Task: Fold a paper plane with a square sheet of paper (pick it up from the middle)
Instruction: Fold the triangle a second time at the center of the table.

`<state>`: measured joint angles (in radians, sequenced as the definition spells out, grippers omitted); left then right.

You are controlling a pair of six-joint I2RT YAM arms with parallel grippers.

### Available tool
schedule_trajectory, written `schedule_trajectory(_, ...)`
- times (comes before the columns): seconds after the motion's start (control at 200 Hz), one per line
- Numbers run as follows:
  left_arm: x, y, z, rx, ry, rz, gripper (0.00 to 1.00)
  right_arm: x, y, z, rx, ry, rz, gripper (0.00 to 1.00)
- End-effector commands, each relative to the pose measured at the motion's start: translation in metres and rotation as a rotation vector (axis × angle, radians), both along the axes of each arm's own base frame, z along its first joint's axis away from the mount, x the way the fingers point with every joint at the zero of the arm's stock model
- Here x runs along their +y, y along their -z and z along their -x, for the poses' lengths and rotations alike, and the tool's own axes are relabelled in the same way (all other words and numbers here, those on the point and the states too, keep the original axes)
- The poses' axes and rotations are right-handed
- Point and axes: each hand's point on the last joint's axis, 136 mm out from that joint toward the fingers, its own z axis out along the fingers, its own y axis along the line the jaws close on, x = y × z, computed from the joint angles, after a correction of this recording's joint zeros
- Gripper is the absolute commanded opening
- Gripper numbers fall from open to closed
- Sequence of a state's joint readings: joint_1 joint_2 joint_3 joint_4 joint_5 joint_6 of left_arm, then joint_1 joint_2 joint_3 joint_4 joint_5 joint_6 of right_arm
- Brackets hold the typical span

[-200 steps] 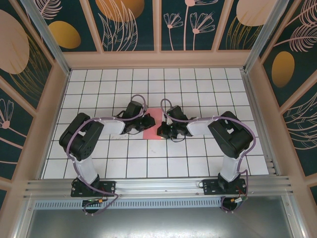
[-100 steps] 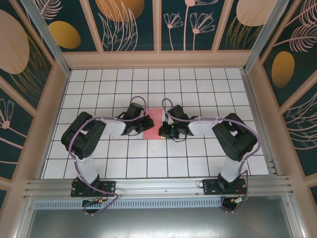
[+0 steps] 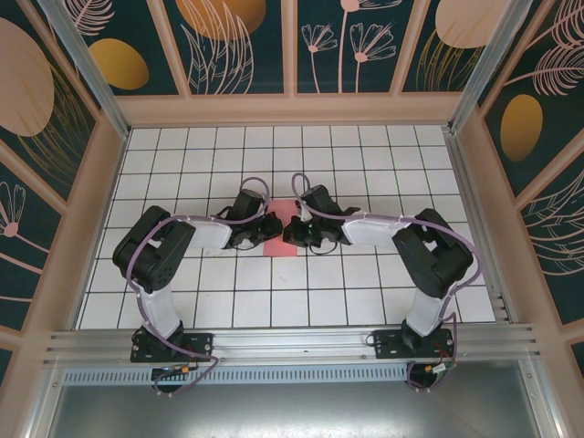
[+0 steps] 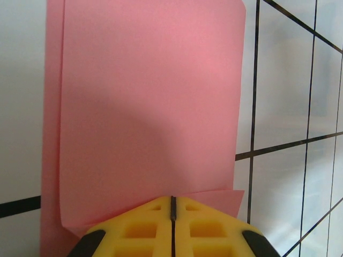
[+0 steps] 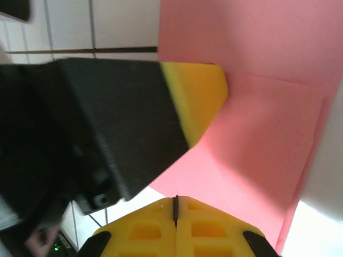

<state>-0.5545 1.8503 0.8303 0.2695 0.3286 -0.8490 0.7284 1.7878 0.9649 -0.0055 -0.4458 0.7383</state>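
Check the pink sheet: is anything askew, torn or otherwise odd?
Slightly askew: in the left wrist view the square sheet of paper is folded over, and its layers don't match. A strip of the lower layer shows along one long edge, and a small corner pokes out by the left fingers. No tear visible.

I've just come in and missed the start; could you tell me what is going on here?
Both arms meet at the middle of the table over the square sheet of paper, already folded double. The left gripper and right gripper are shut, the left's tips at the sheet, apparently pressing a crease, the right's raised just above it. No plane shape yet.
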Motion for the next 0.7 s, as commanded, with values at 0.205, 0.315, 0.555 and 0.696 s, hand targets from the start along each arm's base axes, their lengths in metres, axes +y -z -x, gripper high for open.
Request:
schedule_trajectory(0.205, 0.020, 0.027, 0.011, 0.064, -0.028, -0.090, 0.09, -0.013, 0.048, 0.010, 0.101, 0.002, 0.092, 0.03)
schedule_trajectory(0.315, 0.021, 0.027, 0.012, 0.064, -0.030, -0.093, 0.08, -0.017, 0.053, 0.020, 0.130, 0.001, 0.075, 0.03)
schedule_trajectory(0.555, 0.025, 0.033, 0.013, 0.072, -0.046, -0.111, 0.07, -0.028, 0.052, 0.034, 0.148, 0.009, 0.072, 0.04)
schedule_trajectory(0.696, 0.025, 0.034, 0.013, 0.075, -0.049, -0.110, 0.06, -0.038, 0.051, 0.044, 0.159, 0.018, 0.067, 0.04)
